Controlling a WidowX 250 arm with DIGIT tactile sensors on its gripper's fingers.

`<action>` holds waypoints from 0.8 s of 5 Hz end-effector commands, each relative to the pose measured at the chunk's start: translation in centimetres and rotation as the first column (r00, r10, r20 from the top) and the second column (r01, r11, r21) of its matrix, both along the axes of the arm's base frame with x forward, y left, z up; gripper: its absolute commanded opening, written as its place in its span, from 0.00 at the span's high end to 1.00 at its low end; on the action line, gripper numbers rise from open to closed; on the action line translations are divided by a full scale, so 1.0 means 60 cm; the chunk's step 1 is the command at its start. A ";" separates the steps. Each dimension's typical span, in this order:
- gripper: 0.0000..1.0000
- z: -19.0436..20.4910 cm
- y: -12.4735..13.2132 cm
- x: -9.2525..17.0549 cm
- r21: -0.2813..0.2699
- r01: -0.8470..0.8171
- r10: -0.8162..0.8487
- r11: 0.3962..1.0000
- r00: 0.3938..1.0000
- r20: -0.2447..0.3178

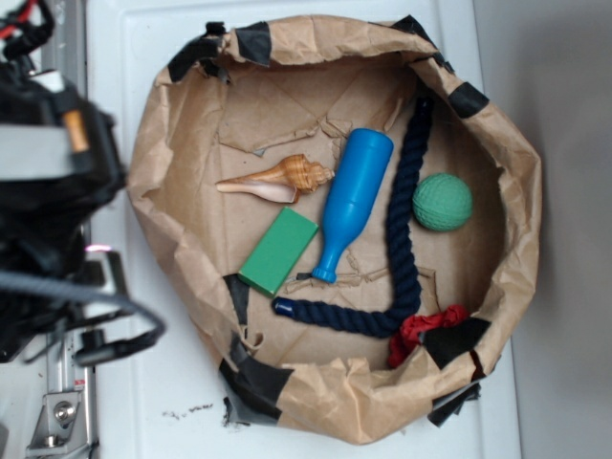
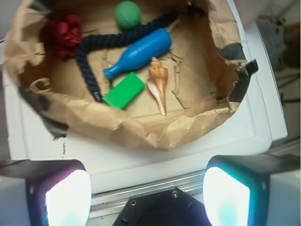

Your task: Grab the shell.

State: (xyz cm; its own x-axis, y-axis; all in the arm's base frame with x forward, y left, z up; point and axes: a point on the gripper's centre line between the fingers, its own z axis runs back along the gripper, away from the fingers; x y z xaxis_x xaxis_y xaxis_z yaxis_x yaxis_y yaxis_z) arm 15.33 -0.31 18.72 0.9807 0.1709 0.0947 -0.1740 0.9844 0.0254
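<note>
The shell [image 1: 277,179] [image 2: 158,83] is a tan-orange conch lying flat on the floor of a brown paper basin [image 1: 163,163] [image 2: 155,134]. Its ridged spiral end touches the blue bottle [image 1: 352,199] [image 2: 137,53], and its pointed tip aims toward the basin's wall on my arm's side. A green block [image 1: 278,251] [image 2: 123,91] lies just beside it. My gripper [image 2: 148,188] hangs wide open outside the basin, above the white surface and a metal rail, with nothing between its glowing fingers [image 2: 68,197]. In the exterior view only my black arm [image 1: 48,191] shows at the left.
Inside the basin also lie a dark blue rope [image 1: 402,220] [image 2: 89,70], a green ball [image 1: 443,202] [image 2: 128,14] and a red cloth [image 1: 421,330] [image 2: 66,33]. Black tape patches the crumpled rim. The white tabletop [image 1: 172,402] surrounds the basin.
</note>
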 end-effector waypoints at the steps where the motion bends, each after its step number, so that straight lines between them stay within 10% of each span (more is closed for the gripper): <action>1: 0.00 -0.028 0.002 0.100 0.001 0.123 -0.123 0.992 0.992 0.028; 4: 0.00 -0.176 0.031 0.130 0.070 0.529 -0.529 0.846 0.849 -0.020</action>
